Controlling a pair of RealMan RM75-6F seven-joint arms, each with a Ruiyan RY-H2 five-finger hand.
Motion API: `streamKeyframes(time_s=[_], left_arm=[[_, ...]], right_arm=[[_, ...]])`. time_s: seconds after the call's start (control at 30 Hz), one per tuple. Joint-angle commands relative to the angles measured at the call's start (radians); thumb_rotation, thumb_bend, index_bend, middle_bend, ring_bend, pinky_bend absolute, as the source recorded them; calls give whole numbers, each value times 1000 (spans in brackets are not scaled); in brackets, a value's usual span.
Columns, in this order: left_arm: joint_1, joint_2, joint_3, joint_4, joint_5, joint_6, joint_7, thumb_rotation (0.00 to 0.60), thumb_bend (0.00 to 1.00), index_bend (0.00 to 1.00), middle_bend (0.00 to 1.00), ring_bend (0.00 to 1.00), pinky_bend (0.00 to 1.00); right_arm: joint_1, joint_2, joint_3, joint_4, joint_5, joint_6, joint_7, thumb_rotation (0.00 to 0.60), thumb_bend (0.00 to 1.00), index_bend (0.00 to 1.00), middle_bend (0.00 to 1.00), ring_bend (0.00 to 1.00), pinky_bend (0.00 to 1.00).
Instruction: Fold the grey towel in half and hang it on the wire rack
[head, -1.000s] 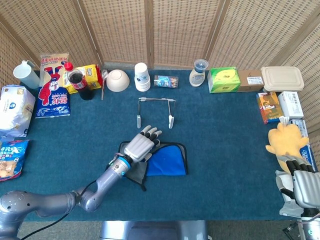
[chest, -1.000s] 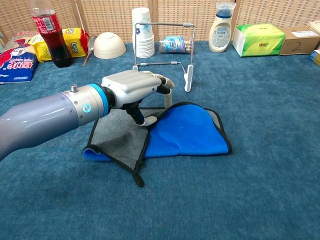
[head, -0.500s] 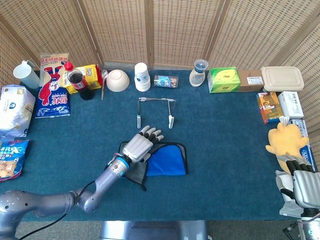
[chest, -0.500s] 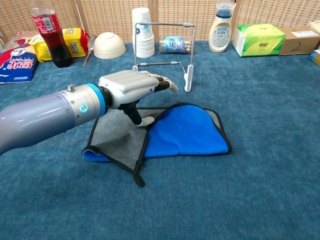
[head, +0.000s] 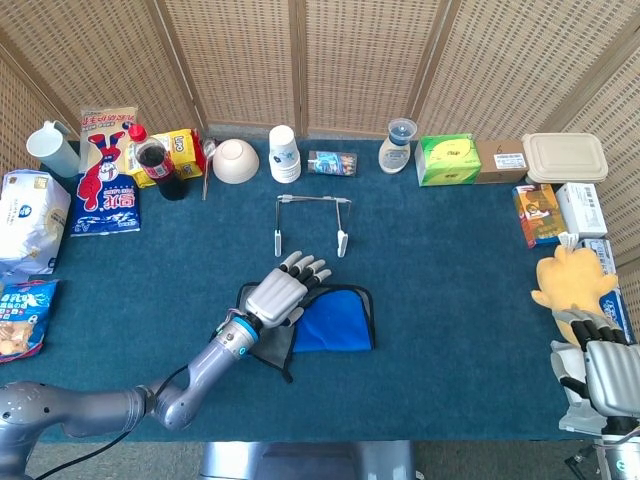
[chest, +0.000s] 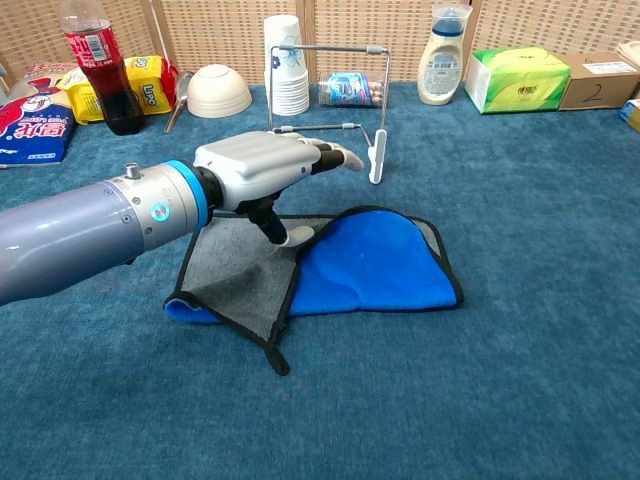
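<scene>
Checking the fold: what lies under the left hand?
Under the left hand lies the towel, grey flap folded over its blue side. The thumb reaches down near the fold; contact cannot be told. The hand hides part of the towel's far edge.

Towel — blue one face, grey the other, black-edged — on a teal table.

Silver-grey arm, blue wrist ring, pale-grey robot hand.

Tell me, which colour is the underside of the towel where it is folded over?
Blue, with a black edge; the towel shows it best in the chest view.
</scene>
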Motion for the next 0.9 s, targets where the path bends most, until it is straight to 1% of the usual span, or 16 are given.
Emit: streamKeyframes(time_s=[0.03,0.13,0.23,0.3,0.43,0.47,0.57,0.7,0.9], left_arm=[[10,12,-3,-34,31,12,-60,600,289,86,27,0,0],[29,54,4,-100,79,28,-135,600,288,106,38,0,0],[49,109,25,-157,125,36,-198,600,285,156,51,0,0],[68,156,49,-199,166,45,-242,600,281,175,58,0,0],[95,227,101,-247,243,61,-298,600,264,184,58,0,0],[106,248,124,-257,269,69,-308,600,259,187,58,0,0],[130,284,174,-264,331,89,-321,600,251,193,55,0,0],[156,297,215,-254,374,112,-312,600,252,196,53,0,0],[185,292,251,-236,413,132,-296,600,251,196,50,0,0]], right_arm=[[0,1,0,-2,-2,1,-1,600,375,245,262,208,203],[3,-1,1,-4,-3,-3,-4,600,375,245,262,208,203],[8,-4,2,-4,-2,-10,-7,600,374,245,262,208,203],[14,-8,4,-3,-3,-17,-9,600,374,245,262,208,203],[24,-15,6,-4,-4,-28,-14,600,375,246,262,208,204],[27,-17,6,-5,-5,-31,-16,600,374,245,262,208,204],[31,-19,8,-8,-4,-35,-22,600,375,246,262,208,203],[33,-20,9,-11,-4,-35,-28,600,375,245,262,208,203],[34,-21,7,-15,-4,-36,-31,600,374,245,262,208,204]])
